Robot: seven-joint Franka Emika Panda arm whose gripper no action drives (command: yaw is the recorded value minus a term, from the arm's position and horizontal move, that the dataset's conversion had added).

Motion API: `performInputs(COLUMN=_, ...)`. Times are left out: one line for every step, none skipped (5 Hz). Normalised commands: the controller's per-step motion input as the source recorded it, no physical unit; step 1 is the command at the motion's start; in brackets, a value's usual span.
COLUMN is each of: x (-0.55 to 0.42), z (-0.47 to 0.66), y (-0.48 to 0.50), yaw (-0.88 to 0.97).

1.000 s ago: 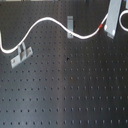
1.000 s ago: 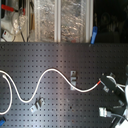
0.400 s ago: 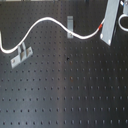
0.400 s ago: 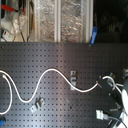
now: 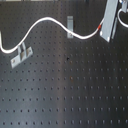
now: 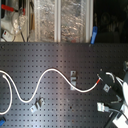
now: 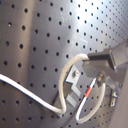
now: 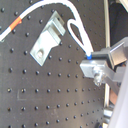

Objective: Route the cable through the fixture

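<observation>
The white cable [image 5: 44, 21] runs in waves across the black pegboard in both exterior views, and its red band [image 5: 101, 25] lies right beside my gripper [image 5: 107, 34] at the first exterior view's upper right. In both wrist views my gripper [image 8: 95, 66] is shut on the cable's end. From there a short loop of cable [image 7: 64, 85] curls round a small metal fixture [image 7: 74, 84]. That fixture [image 6: 106, 86] sits just past the red band [image 6: 98, 79] in the second exterior view.
A second metal fixture [image 5: 71, 24] stands mid-board where the cable dips beside it. A third fixture [image 5: 20, 56] lies at the first exterior view's left. One more small bracket [image 6: 102, 106] sits near the arm. Shelves with clutter [image 6: 60, 20] back the board.
The gripper and the red-banded cable end have shifted slightly toward the far edge of the board. The rest of the cable has kept its shape.
</observation>
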Motion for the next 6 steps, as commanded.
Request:
performInputs(x=-0.036, z=0.0, y=-0.044, yaw=0.0)
performInputs(x=-0.045, z=0.06, y=-0.055, yaw=0.0)
performInputs(x=0.0, z=0.03, y=0.0, yaw=0.0)
performInputs(x=0.111, z=0.04, y=0.039, yaw=0.0)
performInputs(x=0.096, z=0.07, y=0.017, yaw=0.0)
performInputs(x=0.228, z=0.08, y=0.275, yaw=0.0)
